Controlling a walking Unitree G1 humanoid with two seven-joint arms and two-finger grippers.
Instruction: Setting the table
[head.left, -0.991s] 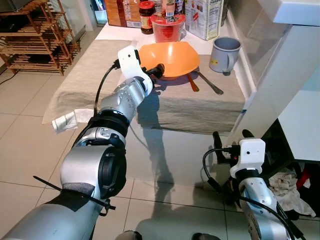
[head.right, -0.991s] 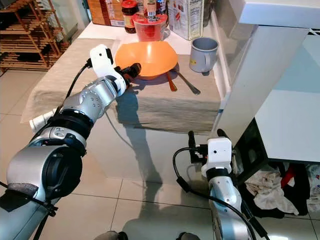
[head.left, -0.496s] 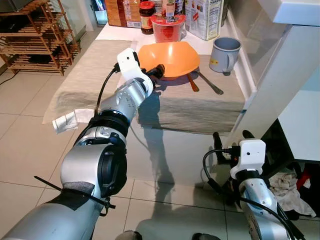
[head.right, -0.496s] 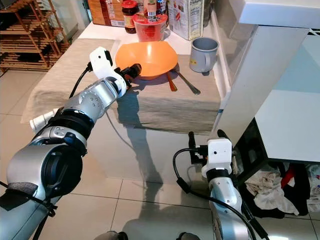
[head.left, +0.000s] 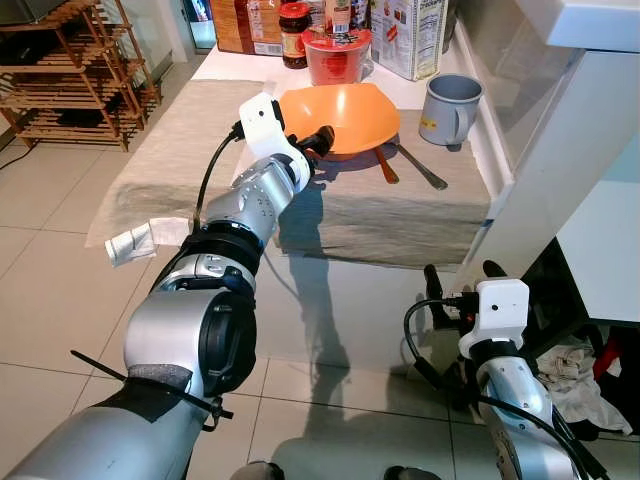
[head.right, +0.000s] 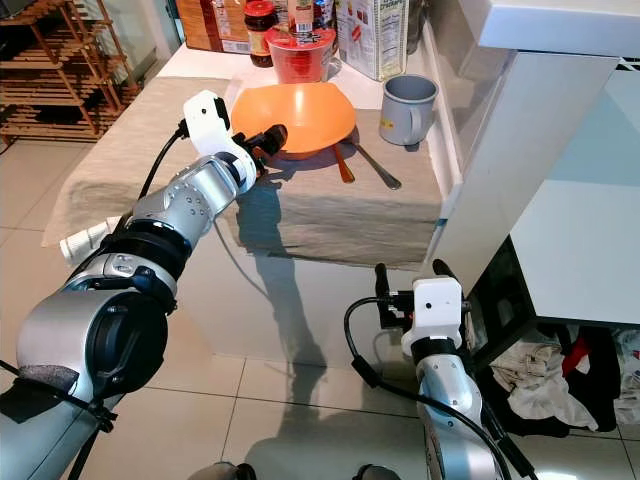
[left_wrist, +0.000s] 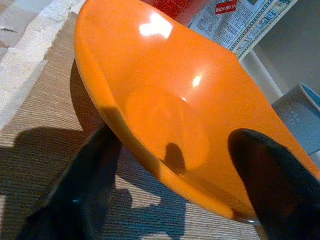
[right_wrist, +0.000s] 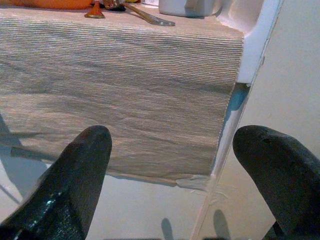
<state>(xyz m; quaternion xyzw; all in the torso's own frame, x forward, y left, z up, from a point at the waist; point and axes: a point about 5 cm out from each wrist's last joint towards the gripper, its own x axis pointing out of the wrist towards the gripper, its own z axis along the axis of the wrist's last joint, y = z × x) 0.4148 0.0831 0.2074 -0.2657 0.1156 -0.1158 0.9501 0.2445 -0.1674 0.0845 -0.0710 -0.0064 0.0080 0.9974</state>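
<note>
An orange bowl (head.left: 345, 112) rests on the beige tablecloth (head.left: 180, 140), with an orange-handled spoon (head.left: 385, 167) and a metal fork (head.left: 420, 168) just right of it. A grey mug (head.left: 448, 105) stands further right. My left gripper (head.left: 318, 140) is open at the bowl's near left rim. In the left wrist view the bowl's rim (left_wrist: 150, 160) runs between the two black fingers (left_wrist: 85, 185). My right gripper (head.left: 460, 275) hangs open in front of the table's front edge, facing the hanging cloth (right_wrist: 125, 90).
A red cup (head.left: 336, 55), a jar (head.left: 293, 20) and a carton (head.left: 410, 35) crowd the table's back. A white pillar (head.left: 560, 150) rises at the right. A wooden rack (head.left: 70, 70) stands far left. A white rag (head.left: 135, 240) hangs at the cloth's left corner.
My left gripper has edged a little forward and right, closer onto the bowl's rim. The bowl, cutlery and right arm have stayed put.
</note>
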